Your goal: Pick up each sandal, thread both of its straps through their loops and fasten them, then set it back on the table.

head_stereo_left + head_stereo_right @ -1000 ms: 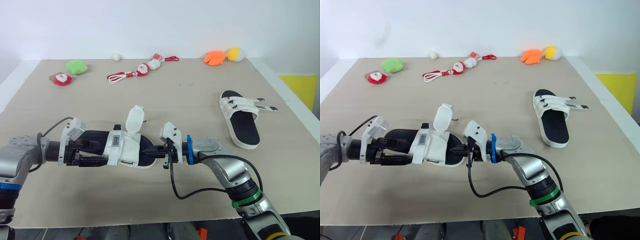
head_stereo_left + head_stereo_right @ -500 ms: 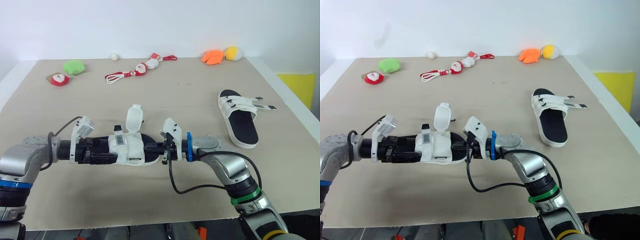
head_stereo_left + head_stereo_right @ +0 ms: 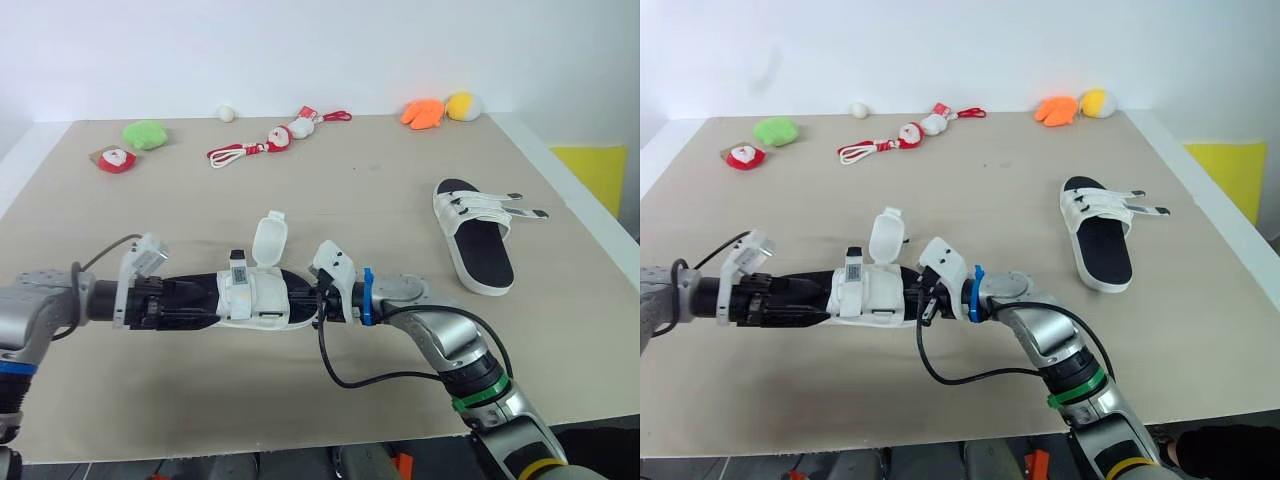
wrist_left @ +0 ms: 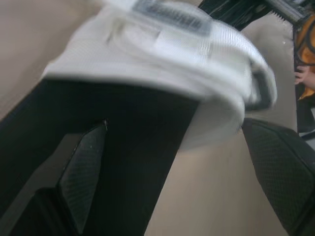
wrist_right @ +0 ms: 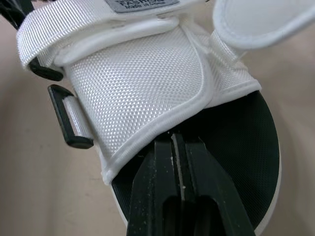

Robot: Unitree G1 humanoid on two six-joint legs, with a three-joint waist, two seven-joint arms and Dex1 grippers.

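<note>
The only print that can be read is on a small grey label (image 5: 142,3) sewn to the white upper of the sandal (image 5: 147,78), seen in the right wrist view. Its visible lines give "FASHION" in capitals and below it, in smaller letters, "Made in", followed by a word too fine to make out. In the head views and the left wrist view the same label cannot be read

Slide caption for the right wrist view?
Shut right gripper at the edge of the sandal's white mesh upper, over its black footbed; black strap loop alongside.
</note>
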